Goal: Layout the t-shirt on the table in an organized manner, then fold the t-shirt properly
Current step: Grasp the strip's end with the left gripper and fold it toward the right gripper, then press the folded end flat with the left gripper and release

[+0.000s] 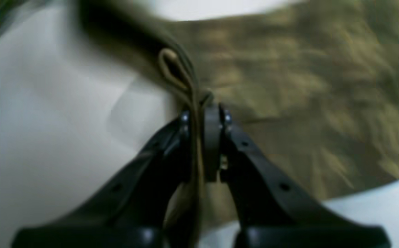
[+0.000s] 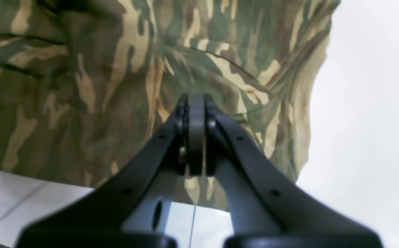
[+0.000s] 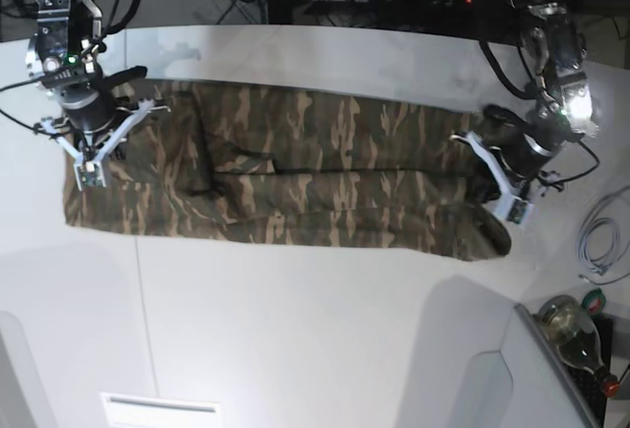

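Count: one soft camouflage t-shirt in olive, brown and tan point(image 3: 295, 177); one wide smooth white table point(image 3: 295, 330); two black grippers; one glass bottle point(image 3: 571, 335) and one coil of pale cable point(image 3: 602, 236) off the table's 4 o'clock corner.

Left gripper point(image 1: 204, 117): clenched on the t-shirt. In the left wrist view a doubled tan edge of cloth runs up between the closed fingers point(image 1: 213, 137) and loops out just past the tips toward 11 o'clock. That view is blurred, so I cannot tell which hem it is.

Right gripper point(image 2: 196, 110): fingers pressed flat together with no gap. The tips lie against camouflage cloth; whether any fabric is pinched between them I cannot tell.

T-shirt, place: spread as a long band across the table's far half, from 9 o'clock to 3 o'clock in the base view, each end under one arm.

T-shirt, look: mostly flat, with a lengthwise crease along the middle and a few short wrinkles. The 3 o'clock end bunches and darkens where the left gripper point(image 3: 512, 207) holds it.

Table: a thin dark seam point(image 3: 146, 300) crosses the bare near half.
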Action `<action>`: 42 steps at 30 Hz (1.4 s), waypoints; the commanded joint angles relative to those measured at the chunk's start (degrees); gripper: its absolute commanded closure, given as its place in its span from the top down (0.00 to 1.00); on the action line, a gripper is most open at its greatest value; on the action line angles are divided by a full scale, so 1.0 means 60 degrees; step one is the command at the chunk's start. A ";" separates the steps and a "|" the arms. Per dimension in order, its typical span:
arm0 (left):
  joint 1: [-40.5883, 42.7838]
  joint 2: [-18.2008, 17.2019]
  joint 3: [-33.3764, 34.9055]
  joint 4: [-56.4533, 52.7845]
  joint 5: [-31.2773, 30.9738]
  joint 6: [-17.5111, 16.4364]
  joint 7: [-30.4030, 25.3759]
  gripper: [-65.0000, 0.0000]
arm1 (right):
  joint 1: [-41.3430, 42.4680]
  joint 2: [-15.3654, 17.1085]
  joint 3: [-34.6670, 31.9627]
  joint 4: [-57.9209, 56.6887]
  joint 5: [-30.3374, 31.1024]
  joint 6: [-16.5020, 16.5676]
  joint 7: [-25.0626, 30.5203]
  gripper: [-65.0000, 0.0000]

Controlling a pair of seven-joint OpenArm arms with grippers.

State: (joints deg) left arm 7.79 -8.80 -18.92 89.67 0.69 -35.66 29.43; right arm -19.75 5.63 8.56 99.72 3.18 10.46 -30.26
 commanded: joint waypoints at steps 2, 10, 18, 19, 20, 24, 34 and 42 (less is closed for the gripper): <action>0.0115 0.0199 0.0494 0.0315 0.0186 0.0222 -0.0165 0.00 | 0.0104 0.0095 0.0046 0.0164 0.0005 -0.0007 0.0186 0.00; 0.0042 0.1488 0.1754 0.0315 0.1021 0.0368 0.0069 0.00 | 0.0119 0.0095 0.0046 0.0164 0.0005 -0.0007 0.0172 0.00; -0.1101 0.2162 0.2647 -0.0505 0.1138 0.0383 0.1124 0.00 | 0.0119 0.0110 0.0046 0.0164 0.0005 -0.0007 0.0172 0.00; -0.1203 0.2250 0.2647 -0.0652 0.1167 0.0383 0.1124 0.00 | 0.0119 0.0110 0.0046 0.0164 0.0005 -0.0007 0.0172 0.00; -0.1306 0.2323 0.2662 -0.0798 0.1197 0.0383 0.1124 0.00 | 0.0119 0.0110 0.0046 0.0164 0.0005 -0.0007 0.0172 0.00; -0.1423 0.2514 0.2677 -0.1179 0.1211 0.0383 0.1124 0.00 | 0.0104 0.0095 0.0339 0.0164 0.0005 -0.0007 0.0172 0.00; -0.1438 0.2558 0.3541 -0.1560 0.1123 0.0383 0.1124 0.00 | 0.0119 0.0095 0.0603 0.0164 0.0005 0.0008 0.0172 0.00; -0.1628 0.2675 0.3556 -0.1824 0.1094 0.0984 0.1124 0.00 | 0.0119 0.0095 0.0603 0.0164 0.0005 0.0008 0.0172 0.00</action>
State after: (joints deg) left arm -1.19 6.74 2.24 78.08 8.10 -29.80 37.08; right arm -19.40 5.69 12.01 99.74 2.94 10.48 -30.26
